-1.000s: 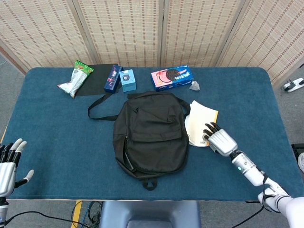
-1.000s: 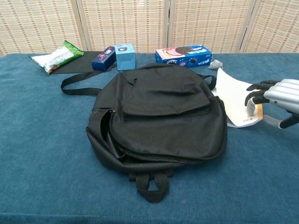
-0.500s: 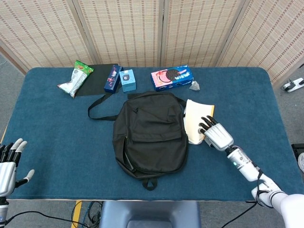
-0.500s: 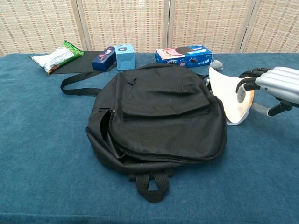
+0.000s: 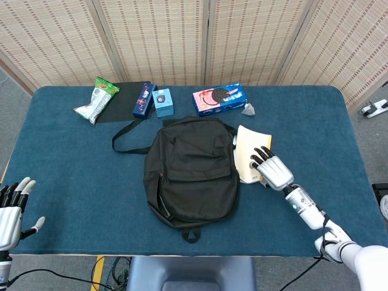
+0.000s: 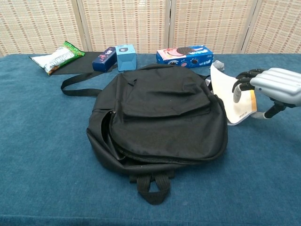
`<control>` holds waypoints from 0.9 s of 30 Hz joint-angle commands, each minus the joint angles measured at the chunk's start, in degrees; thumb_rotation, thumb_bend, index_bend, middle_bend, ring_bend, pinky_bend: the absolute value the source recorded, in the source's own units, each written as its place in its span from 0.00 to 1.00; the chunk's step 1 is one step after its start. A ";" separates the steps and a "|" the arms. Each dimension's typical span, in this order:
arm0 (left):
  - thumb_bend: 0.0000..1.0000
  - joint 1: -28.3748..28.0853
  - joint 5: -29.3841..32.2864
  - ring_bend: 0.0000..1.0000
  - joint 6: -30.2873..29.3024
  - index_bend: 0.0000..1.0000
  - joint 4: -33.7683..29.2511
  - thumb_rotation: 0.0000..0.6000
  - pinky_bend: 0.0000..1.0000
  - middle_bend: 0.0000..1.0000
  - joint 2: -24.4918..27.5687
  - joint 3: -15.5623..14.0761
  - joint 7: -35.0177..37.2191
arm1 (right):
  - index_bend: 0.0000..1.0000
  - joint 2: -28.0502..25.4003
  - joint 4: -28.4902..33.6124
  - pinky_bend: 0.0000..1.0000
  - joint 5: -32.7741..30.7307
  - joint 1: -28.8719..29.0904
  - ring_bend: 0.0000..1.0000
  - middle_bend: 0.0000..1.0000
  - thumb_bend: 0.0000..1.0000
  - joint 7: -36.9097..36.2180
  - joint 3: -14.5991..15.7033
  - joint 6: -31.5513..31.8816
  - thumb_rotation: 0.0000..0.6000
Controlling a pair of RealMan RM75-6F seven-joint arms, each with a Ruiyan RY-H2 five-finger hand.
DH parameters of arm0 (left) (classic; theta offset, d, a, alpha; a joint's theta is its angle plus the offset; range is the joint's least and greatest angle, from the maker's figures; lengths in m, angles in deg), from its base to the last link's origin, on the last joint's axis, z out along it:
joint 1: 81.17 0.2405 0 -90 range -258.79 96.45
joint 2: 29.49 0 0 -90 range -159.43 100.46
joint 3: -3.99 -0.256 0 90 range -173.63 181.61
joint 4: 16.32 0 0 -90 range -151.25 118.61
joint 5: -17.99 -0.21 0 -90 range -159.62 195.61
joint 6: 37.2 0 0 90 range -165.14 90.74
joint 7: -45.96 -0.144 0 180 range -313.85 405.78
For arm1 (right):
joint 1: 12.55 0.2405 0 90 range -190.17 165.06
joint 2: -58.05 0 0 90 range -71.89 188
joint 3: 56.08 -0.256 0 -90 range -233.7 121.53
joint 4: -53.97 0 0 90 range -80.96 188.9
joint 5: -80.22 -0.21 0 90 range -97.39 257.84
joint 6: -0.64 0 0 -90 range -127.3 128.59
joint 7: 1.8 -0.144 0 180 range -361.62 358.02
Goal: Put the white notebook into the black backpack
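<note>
The black backpack [image 5: 191, 173] [image 6: 160, 113] lies flat in the middle of the blue table, zip opening along its left side. The white notebook [image 5: 247, 151] [image 6: 225, 96] leans tilted against the backpack's right edge, its right side raised off the table. My right hand [image 5: 271, 170] [image 6: 270, 84] grips that raised side, fingers curled over the top and thumb underneath. My left hand [image 5: 12, 209] hovers at the table's near left corner, fingers spread and holding nothing; the chest view does not show it.
Along the back edge stand a cookie box [image 5: 219, 99] [image 6: 185, 55], a light blue box [image 5: 162, 101], a dark blue box [image 5: 144, 99] and a snack bag [image 5: 96, 100]. A backpack strap [image 5: 124, 136] loops out to the left. A small grey packet [image 5: 248, 110] lies behind the notebook.
My right hand has moved left toward the backpack, lifting the notebook's right side off the table and tilting it against the bag. The left hand has barely moved.
</note>
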 commanded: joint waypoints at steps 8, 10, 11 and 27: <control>0.25 -0.19 -0.25 0.06 -0.04 0.12 -0.27 1.00 0.03 0.07 0.23 0.11 0.10 | 0.49 1.08 -2.38 0.09 -0.25 -0.35 0.09 0.24 0.27 -1.57 -0.05 1.55 1.00; 0.25 -0.30 -0.33 0.06 0.10 0.12 -0.30 1.00 0.03 0.07 0.25 0.09 0.07 | 0.52 1.00 -2.59 0.09 -0.37 -0.40 0.09 0.25 0.27 -1.76 -0.06 1.59 1.00; 0.25 -0.33 -0.36 0.06 0.14 0.12 -0.32 1.00 0.03 0.07 0.27 0.08 0.07 | 0.53 0.93 -2.67 0.09 -0.41 -0.43 0.09 0.26 0.27 -1.81 -0.05 1.61 1.00; 0.25 -2.63 -2.01 0.06 1.67 0.12 -1.16 1.00 0.03 0.07 2.28 0.94 0.38 | 0.60 -4.47 0.23 0.09 0.16 -1.46 0.09 0.30 0.60 0.83 -0.17 6.27 1.00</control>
